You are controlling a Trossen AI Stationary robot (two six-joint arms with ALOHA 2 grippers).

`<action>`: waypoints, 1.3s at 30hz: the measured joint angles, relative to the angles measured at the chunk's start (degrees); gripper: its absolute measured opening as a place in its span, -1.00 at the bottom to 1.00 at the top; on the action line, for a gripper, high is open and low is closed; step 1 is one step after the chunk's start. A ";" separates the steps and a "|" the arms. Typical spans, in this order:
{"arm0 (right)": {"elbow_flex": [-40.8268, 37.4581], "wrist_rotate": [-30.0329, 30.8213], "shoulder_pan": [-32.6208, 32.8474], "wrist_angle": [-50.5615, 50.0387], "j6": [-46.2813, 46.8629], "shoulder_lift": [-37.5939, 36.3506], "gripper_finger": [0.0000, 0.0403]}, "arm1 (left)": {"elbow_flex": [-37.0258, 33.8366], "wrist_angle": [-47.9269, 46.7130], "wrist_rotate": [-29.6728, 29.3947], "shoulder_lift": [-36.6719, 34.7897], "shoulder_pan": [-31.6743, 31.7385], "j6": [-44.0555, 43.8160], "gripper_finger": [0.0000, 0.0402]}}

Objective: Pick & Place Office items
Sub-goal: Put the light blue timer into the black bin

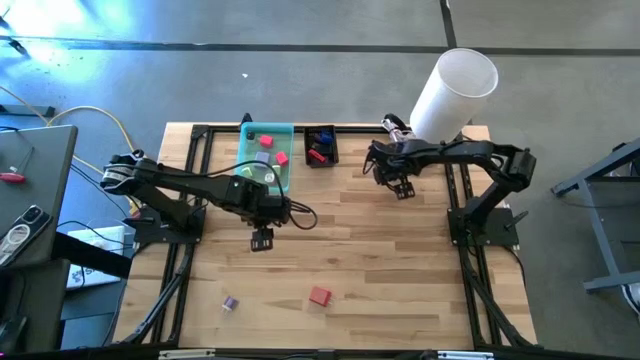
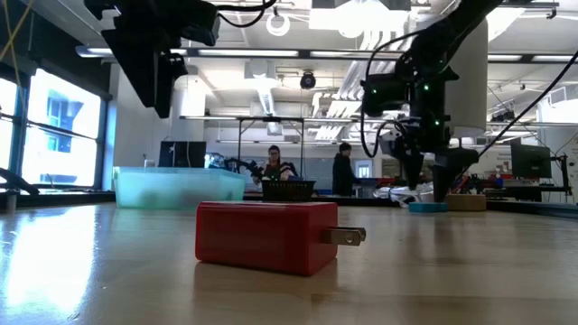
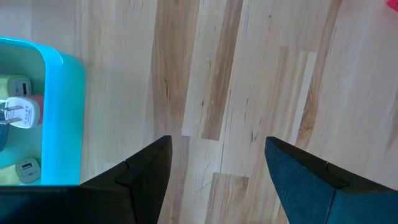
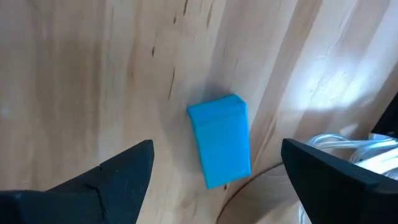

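Nearest the low camera, a red blocky plug adapter (image 2: 267,236) lies by the wooden tabletop's (image 1: 400,270) front edge. Right gripper (image 4: 211,165) hovers wide open, empty, over a blue block (image 4: 221,149) near the back edge. Left gripper (image 3: 217,171) gapes empty beside the teal plastic tray (image 3: 59,118).

Two trays (image 1: 285,135), one white cylinder (image 1: 455,92)

Both arms are matte black, chunky jointed links bolted onto black frame rails, with loose black cables looping off the wrists. The left gripper (image 1: 261,238) and right gripper (image 1: 403,187) each end in two dark wedge-shaped fingers (image 3: 146,180) that taper to blunt tips. Tiny green lights glow on one wrist housing (image 2: 424,90), and there's a pale cable bundle (image 4: 342,146) by the right fingers.
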 joint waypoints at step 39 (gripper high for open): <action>-6.40 -13.95 -9.96 8.26 10.69 -0.07 -0.31 | 0.01 1.84 0.01 0.00 0.00 -1.60 0.24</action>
